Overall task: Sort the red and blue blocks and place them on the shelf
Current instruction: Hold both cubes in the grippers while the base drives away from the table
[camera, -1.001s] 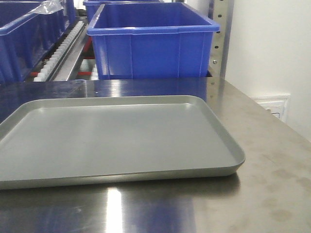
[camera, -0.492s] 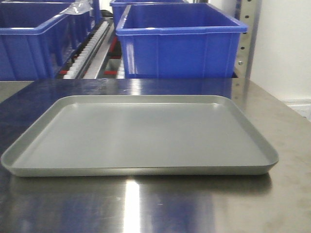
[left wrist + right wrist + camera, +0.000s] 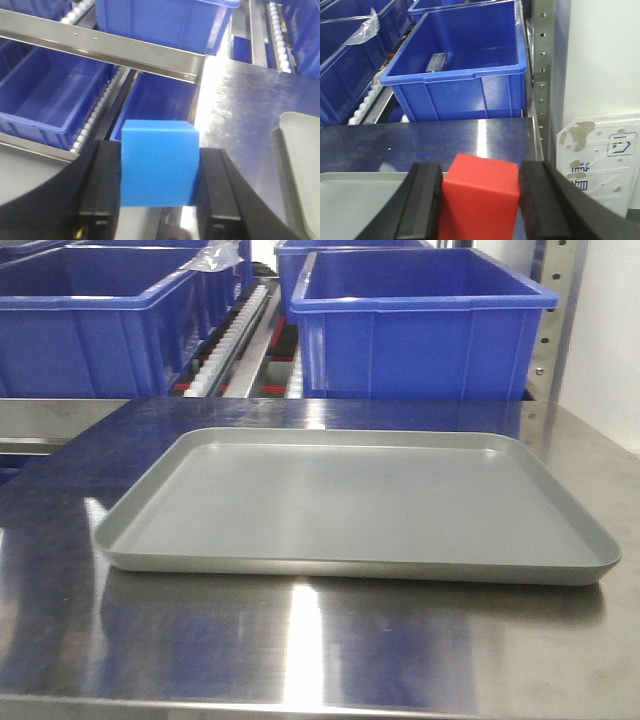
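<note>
Front view.
- Grey tray [image 3: 350,505]: lies flat on the stainless table [image 3: 300,660].
- Shelf [image 3: 552,335]: its perforated steel upright stands at the table's far right corner.
- Two big blue crates, left crate [image 3: 90,335] and right crate [image 3: 420,340], sit behind the table.
- Roller track [image 3: 235,340]: white rollers, running between the two crates.

Left wrist view.
- My left gripper [image 3: 160,175]: jaws closed on the blue block [image 3: 160,157], one black finger [image 3: 102,187] pressed against each side face.
- The block sits upright between the jaws, lifted clear of the table.
- Front rail [image 3: 100,47]: brushed steel, screw heads showing, crossing the view beyond the block.
- Lower crates [image 3: 45,100]: blue, on the tier beneath that rail.
- A corner of the grey tray shows at the right edge.

Right wrist view.
- My right gripper [image 3: 480,200]: jaws clamped on the red block [image 3: 480,192], a black finger [image 3: 422,205] on each side.
- The block is held above the table's near edge, just right of the tray's corner.
- A blue crate lies ahead, with a small dark metal part [image 3: 436,61] on its floor.
- White panel [image 3: 600,155]: scuffed, leaning by the wall to the right.
</note>
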You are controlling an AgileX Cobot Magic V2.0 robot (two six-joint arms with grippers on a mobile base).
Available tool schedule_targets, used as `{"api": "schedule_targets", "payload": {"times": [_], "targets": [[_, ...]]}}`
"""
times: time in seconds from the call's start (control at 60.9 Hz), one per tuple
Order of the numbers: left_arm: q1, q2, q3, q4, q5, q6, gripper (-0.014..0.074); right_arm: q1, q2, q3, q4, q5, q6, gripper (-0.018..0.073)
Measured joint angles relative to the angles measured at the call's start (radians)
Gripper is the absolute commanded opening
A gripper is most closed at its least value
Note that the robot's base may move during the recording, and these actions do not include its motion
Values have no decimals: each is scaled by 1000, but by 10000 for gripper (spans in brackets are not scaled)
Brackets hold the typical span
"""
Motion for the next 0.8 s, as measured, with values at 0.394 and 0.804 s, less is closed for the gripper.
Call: {"api": "schedule_targets", "payload": {"times": [0.394,0.804], "targets": [[0,0,0,0,0,0,122,0,0,0,0,0,0,48],[0,0,0,0,0,0,122,0,0,0,0,0,0,48]]}}
